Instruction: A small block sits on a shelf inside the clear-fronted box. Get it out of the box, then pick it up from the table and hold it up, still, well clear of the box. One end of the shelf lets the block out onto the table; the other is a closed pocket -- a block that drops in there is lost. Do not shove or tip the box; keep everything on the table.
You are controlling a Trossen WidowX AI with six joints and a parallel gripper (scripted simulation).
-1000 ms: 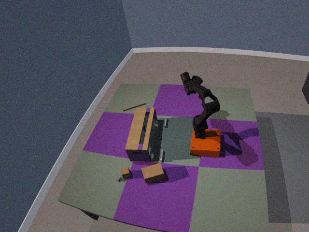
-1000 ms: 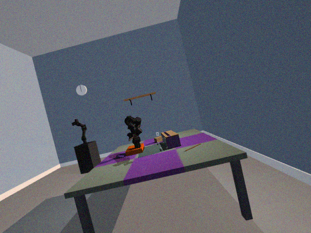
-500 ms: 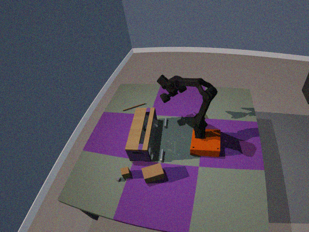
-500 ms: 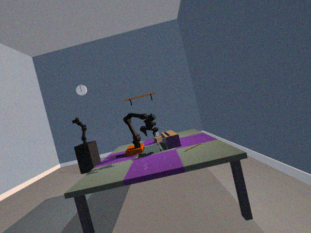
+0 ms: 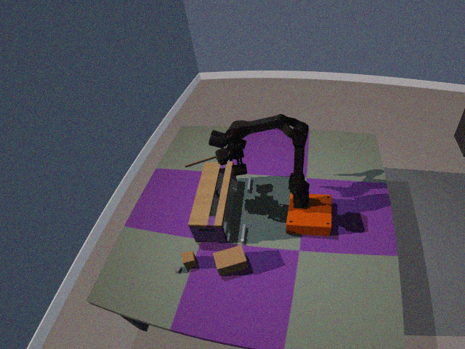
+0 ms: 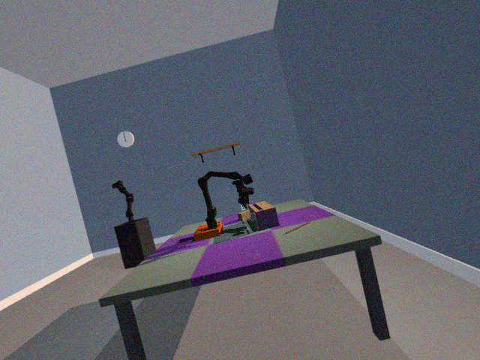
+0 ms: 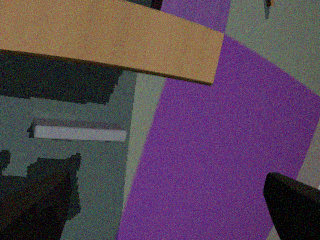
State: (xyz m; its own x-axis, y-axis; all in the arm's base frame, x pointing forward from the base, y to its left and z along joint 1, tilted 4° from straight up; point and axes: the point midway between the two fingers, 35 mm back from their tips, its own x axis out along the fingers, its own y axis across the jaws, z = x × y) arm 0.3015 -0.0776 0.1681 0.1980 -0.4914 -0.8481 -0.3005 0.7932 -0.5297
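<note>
The box stands upright on the table, with a wooden top split by a long slot. In the wrist view a wooden top strip crosses the upper left. The small block on the shelf cannot be made out; the top, the arm and the dark shade hide the inside. My gripper is open and empty, pointing down above the table near the box's far end in the top view. Its fingertips stand wide apart in the wrist view. Whether it touches the box cannot be told.
Two pale bars lie before the clear front. A large wooden block, a small wooden cube and a tiny grey piece lie past the near end. A thin stick lies past the far end.
</note>
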